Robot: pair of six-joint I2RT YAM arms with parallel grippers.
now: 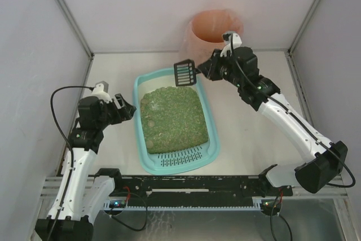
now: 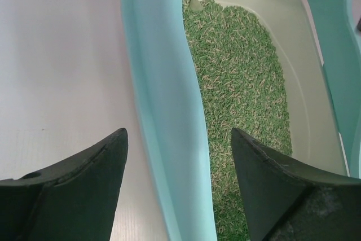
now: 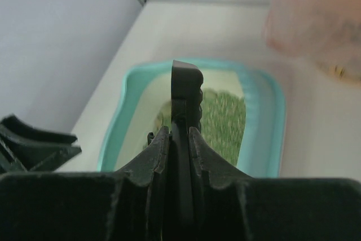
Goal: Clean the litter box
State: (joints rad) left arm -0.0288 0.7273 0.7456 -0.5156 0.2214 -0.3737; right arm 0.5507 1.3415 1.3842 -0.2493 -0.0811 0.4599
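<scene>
On the table (image 1: 254, 122), flat and central, slotted end toward the arms: the litter box (image 1: 137, 101), with green litter (image 1: 172, 118) heaped in its middle. Behind its far right corner, the pink-lined bin (image 1: 214, 26). Astride the box's left wall, the left gripper (image 1: 125, 109), spread wide, one finger outside and one over the litter, not yet pinching. Above the far rim, the right gripper (image 1: 204, 70), clenched on the black scoop (image 1: 185, 73), seemingly empty. By the look of it, cleaning barely begun: litter largely undisturbed, a few small lumps to lift out along the left edge, bin trips yet to come.
</scene>
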